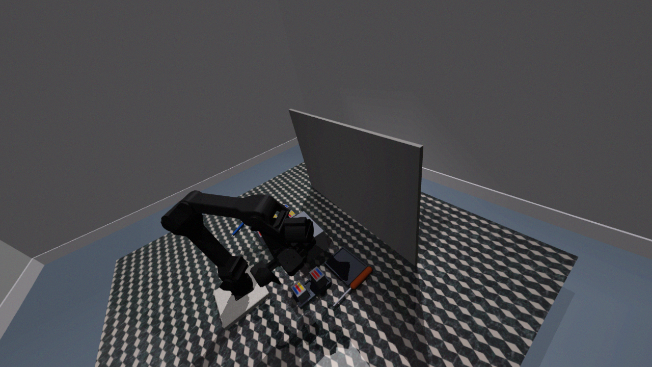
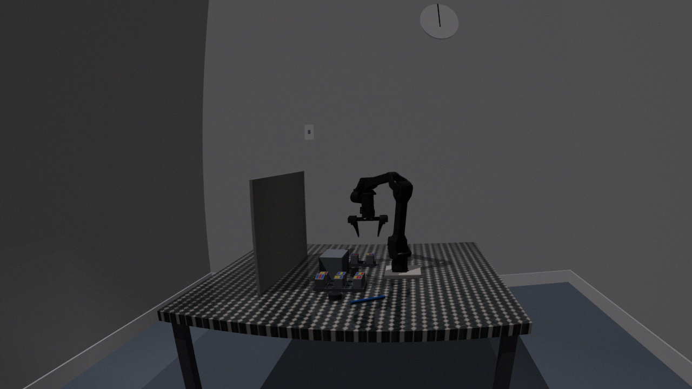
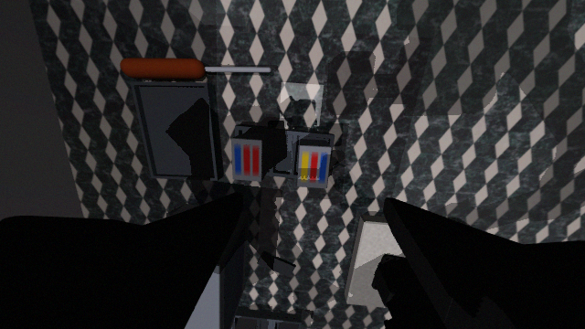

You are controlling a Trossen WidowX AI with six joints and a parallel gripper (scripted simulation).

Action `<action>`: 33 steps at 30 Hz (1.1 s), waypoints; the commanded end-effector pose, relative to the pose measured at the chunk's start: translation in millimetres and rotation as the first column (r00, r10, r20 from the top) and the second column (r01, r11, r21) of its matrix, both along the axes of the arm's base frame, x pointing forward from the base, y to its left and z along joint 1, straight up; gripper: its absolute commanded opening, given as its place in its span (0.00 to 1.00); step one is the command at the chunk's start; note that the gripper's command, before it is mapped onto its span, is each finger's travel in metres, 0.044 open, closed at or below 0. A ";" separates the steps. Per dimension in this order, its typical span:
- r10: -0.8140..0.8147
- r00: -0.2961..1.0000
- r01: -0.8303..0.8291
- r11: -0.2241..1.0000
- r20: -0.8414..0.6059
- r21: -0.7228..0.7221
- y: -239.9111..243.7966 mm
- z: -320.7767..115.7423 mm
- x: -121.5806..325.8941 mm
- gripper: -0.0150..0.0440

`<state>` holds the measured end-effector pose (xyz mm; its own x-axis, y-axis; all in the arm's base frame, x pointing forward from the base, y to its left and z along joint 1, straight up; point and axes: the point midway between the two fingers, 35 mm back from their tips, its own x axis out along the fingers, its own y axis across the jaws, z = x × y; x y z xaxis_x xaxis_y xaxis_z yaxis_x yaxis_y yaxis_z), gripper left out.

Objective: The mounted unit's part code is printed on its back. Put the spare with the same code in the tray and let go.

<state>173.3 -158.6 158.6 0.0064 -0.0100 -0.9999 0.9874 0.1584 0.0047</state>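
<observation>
Standing near the middle of the checkered bench (image 2: 435, 290), a big grey board (image 2: 279, 227) hides whatever is behind it. The black arm (image 2: 399, 217) covers most of the grey box (image 2: 333, 260). Its hand (image 2: 367, 227) hangs wide open, holding nothing. Two spares (image 3: 247, 159) (image 3: 313, 166) sit beside the dark tray (image 3: 175, 130), which is partly in shadow.

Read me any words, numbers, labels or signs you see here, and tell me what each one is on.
No readable words or numbers anywhere.
Spare nearer the tray: stripe label only, blue, red, red.
Spare beside it: stripes yellow, red, blue.
Three front spares: colour labels too small to read.
Wall clock: no numerals.
</observation>
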 end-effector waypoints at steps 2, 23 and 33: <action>-0.035 0.999 0.035 0.999 0.005 -0.003 1.0 -1.6 -4.6 1.00; -0.035 0.999 0.035 0.999 0.005 -0.003 -0.2 -50.4 -3.5 0.76; -0.035 0.999 0.035 0.999 0.005 -0.003 -1.2 -66.8 -2.4 0.76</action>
<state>172.2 -160.9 99.5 0.0223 -0.0240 -0.9995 0.9912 0.1312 0.0190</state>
